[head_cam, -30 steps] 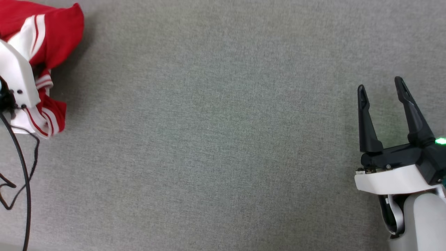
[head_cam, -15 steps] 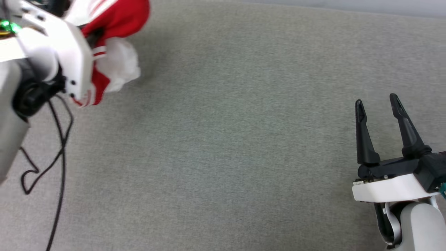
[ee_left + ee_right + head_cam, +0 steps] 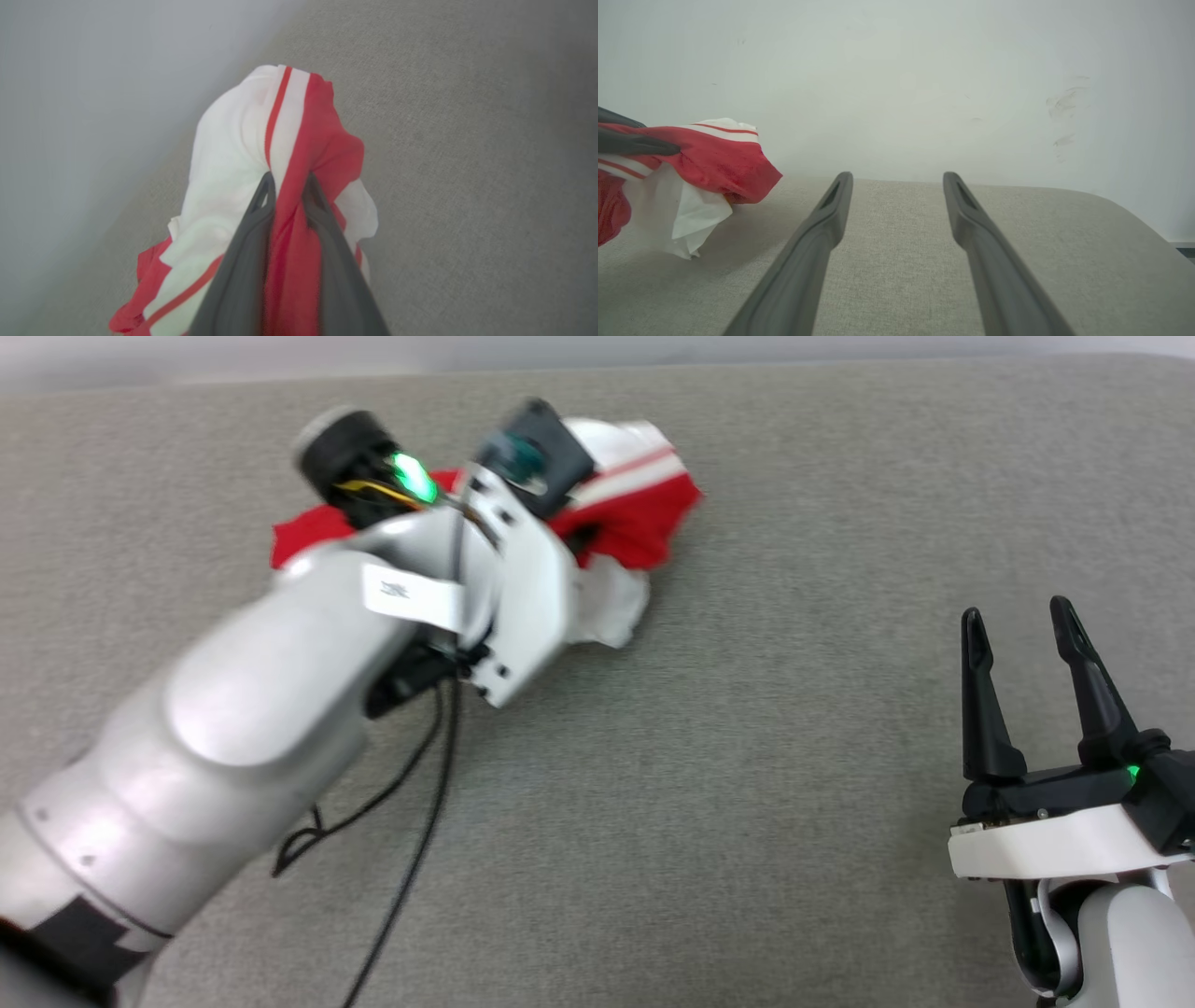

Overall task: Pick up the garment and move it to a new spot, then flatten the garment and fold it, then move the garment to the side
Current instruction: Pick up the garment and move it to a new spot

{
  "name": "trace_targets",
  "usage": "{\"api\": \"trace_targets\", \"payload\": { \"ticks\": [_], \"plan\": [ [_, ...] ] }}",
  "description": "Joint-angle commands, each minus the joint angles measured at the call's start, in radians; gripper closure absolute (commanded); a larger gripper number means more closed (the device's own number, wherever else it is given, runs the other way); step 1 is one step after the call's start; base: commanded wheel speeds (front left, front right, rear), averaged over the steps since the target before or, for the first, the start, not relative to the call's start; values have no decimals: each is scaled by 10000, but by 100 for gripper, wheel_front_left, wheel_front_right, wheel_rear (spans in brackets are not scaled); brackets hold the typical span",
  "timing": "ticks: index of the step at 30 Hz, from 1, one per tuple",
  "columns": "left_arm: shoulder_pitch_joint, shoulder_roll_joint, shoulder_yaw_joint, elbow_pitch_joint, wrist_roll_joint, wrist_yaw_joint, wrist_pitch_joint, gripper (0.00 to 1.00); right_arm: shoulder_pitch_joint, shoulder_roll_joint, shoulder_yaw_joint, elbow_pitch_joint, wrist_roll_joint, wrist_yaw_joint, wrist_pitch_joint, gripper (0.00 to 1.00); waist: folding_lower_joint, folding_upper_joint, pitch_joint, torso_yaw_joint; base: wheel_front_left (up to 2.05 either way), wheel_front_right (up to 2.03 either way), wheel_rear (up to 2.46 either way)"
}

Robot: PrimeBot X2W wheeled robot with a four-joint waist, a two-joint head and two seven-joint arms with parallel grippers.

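My left jaws are pinched nearly closed on a gathered fold of the garment [image 3: 327, 149], with red cloth squeezed between the fingers [image 3: 243, 270]. In the head view the jersey is bunched up at 12 o'clock, just beyond my left arm [image 3: 261, 709], over the grey table [image 3: 747, 803]. My right jaws stand spread wide at 4 o'clock, holding nothing.

The right tool [image 3: 1016, 613] has two long black fingers [image 3: 982, 709], a green light [image 3: 1132, 772] at its base and a white collar [image 3: 1046, 840] behind. Behind the left tool [image 3: 288, 178] is a grey forearm [image 3: 252, 709] with black cables [image 3: 420, 840].
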Motion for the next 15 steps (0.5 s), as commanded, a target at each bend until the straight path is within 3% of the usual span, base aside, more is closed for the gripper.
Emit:
{"api": "trace_targets", "payload": {
  "ticks": [1, 4, 10, 15],
  "plan": [
    [-160, -28, -33, -16, -7, 0, -72, 100, 78, 35, -8, 20, 29, -7, -21, 0, 0, 0, 21, -223, 0, 0, 0],
    [-340, -748, -1017, 138, -52, 0, -377, 100, 92, 35, -26, 60, 147, -7, -21, 0, 0, 0, 69, -537, 0, 0, 0],
    [-81, -1517, -2272, 495, -168, 0, -630, 100, 137, 34, 10, 99, 279, -7, -21, 0, 0, 0, 118, -760, 0, 0, 0],
    [818, -2156, -2617, 809, -206, 0, -546, 100, 196, 33, 52, 141, 334, -7, -21, 0, 0, 0, 150, -876, 0, 0, 0]
  ]
}}
